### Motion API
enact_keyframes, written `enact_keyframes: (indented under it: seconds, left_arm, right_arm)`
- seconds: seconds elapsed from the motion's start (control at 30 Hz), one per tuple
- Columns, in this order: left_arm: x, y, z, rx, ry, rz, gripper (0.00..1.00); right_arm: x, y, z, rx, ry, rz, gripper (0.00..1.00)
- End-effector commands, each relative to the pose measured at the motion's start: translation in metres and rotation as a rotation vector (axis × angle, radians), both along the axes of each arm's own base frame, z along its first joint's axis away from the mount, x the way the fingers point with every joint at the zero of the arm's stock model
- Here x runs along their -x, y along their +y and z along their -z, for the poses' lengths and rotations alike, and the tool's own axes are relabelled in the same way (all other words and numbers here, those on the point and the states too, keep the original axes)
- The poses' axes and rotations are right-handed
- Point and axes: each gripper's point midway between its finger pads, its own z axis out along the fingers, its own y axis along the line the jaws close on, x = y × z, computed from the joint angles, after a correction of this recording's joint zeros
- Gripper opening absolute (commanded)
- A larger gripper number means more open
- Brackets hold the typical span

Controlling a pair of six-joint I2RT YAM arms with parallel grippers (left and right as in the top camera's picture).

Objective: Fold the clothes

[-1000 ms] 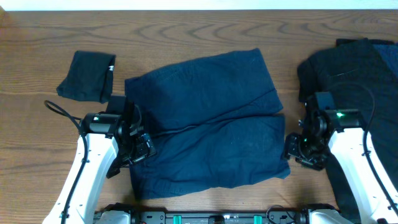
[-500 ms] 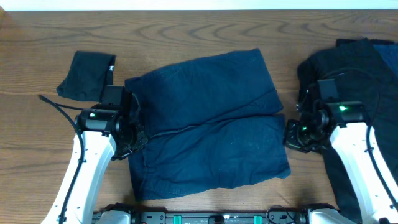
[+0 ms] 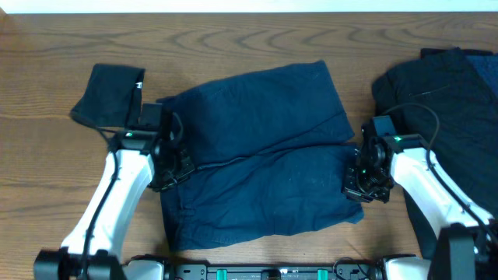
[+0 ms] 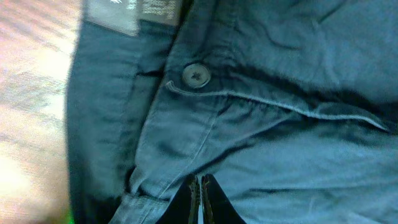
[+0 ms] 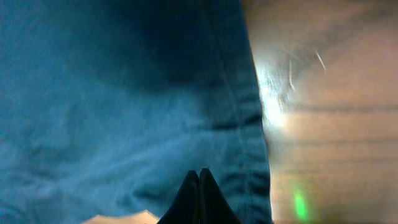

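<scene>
– Three dark garments, is that right? Where do they lie?

– Yes, three. Seen from above, a navy garment (image 3: pixel 261 152) lies spread flat in the middle of the wooden worktop (image 3: pixel 47 47), between the two arms. A small black garment (image 3: pixel 109 95) sits folded near its upper left corner, with a white tag (image 3: pixel 140 85) at its right edge. A larger black garment (image 3: pixel 443 93) lies rumpled at the far right of the worktop.

– Where is the left tool?

– The left tool (image 3: pixel 175 167) is above the navy garment's left edge. From the left wrist camera its fingertips (image 4: pixel 186 211) are pressed together, a little above the navy cloth. Just above them I see a waistband seam, a dark button (image 4: pixel 196 74) and part of a grey label (image 4: pixel 134 9).

– Is cloth caught between them?

– I cannot tell. The tips meet over a crease of fabric, but the picture does not show any held between them.

– And the right tool?

– The right tool (image 3: pixel 359 180) is at the navy garment's right edge. From the right wrist camera its fingertips (image 5: pixel 186 208) are also pressed together, low over blurred navy cloth, just beside a stitched hem (image 5: pixel 249 124). Bare wood shows right of the hem. Again, I cannot tell whether any cloth is pinched.
</scene>
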Motion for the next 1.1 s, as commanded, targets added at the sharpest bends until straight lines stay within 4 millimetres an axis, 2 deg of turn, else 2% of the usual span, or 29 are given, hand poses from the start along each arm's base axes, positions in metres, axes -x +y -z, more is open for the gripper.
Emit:
enact_keyframes:
  seconds: [0.0, 0.17, 0.3, 0.37, 0.57, 0.7, 0.83, 0.9, 0.97, 1.07]
  left_arm:
    - [0.005, -0.012, 0.015, 0.015, 0.047, 0.054, 0.06]
    - [0.001, -0.023, 0.025, 0.013, 0.052, 0.094, 0.06]
    - [-0.003, -0.022, 0.025, 0.002, 0.032, 0.113, 0.06]
    - [-0.004, -0.016, 0.027, -0.033, 0.028, 0.111, 0.06]
    - [-0.007, -0.007, 0.028, -0.088, 0.015, 0.107, 0.06]
    - [-0.008, -0.006, 0.028, -0.092, 0.012, 0.107, 0.06]
    - [-0.011, -0.003, 0.028, -0.114, 0.002, 0.105, 0.06]
    - [-0.013, -0.003, 0.028, -0.112, -0.007, 0.104, 0.06]
    - [-0.014, -0.004, 0.028, -0.111, -0.013, 0.104, 0.06]
    - [-0.014, -0.001, 0.028, -0.111, -0.009, 0.094, 0.17]
  right_arm:
    - [0.004, 0.002, 0.015, 0.006, 0.056, 0.006, 0.01]
    - [0.010, 0.000, 0.039, 0.024, 0.145, 0.004, 0.01]
    - [0.020, -0.019, 0.053, 0.124, 0.214, -0.011, 0.01]
    - [0.026, -0.029, 0.054, 0.158, 0.248, 0.004, 0.01]
    - [0.025, -0.052, 0.054, 0.181, 0.259, 0.090, 0.01]
    - [0.025, -0.058, 0.048, 0.171, 0.281, 0.130, 0.01]
    - [0.014, -0.058, 0.039, 0.159, 0.270, 0.142, 0.02]
    - [0.004, -0.051, 0.034, 0.113, 0.250, 0.127, 0.10]
    - [-0.007, -0.037, 0.028, 0.022, 0.217, 0.098, 0.25]
    - [-0.025, -0.019, 0.018, -0.100, 0.165, 0.080, 0.33]
